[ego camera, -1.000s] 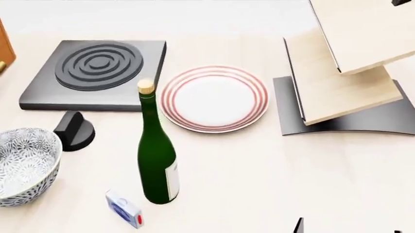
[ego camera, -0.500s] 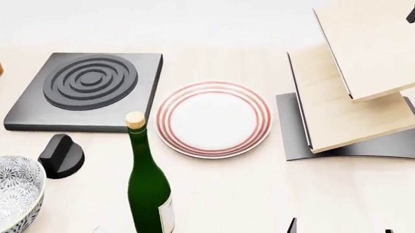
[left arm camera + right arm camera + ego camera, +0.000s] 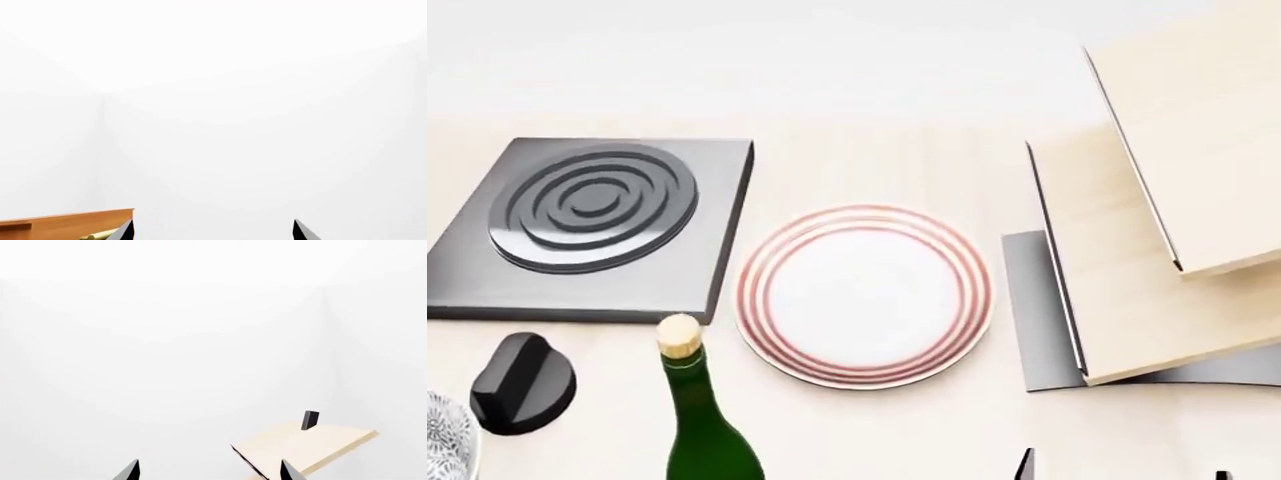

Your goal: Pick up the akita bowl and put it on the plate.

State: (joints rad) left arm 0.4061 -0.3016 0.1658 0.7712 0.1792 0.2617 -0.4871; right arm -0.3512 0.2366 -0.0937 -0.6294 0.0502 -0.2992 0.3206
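Note:
The akita bowl shows only as a patterned sliver at the bottom-left corner of the head view. In the middle of the counter lies the white plate with red rings, with nothing on it. Two dark fingertips of my right gripper poke in at the bottom edge, far right of the bowl. In the right wrist view the right gripper stands open on nothing. My left gripper is open too, facing a blank white wall; it is out of the head view.
A green corked bottle stands between bowl and plate. A black knob sits beside the bowl, below the dark square burner. A tilted wooden shelf rack rises right of the plate. An orange cabinet edge shows in the left wrist view.
The head view has shifted: everything slid down and the plate looks nearer. The bowl has slipped almost out at the bottom left, and the bottle is cut off lower.

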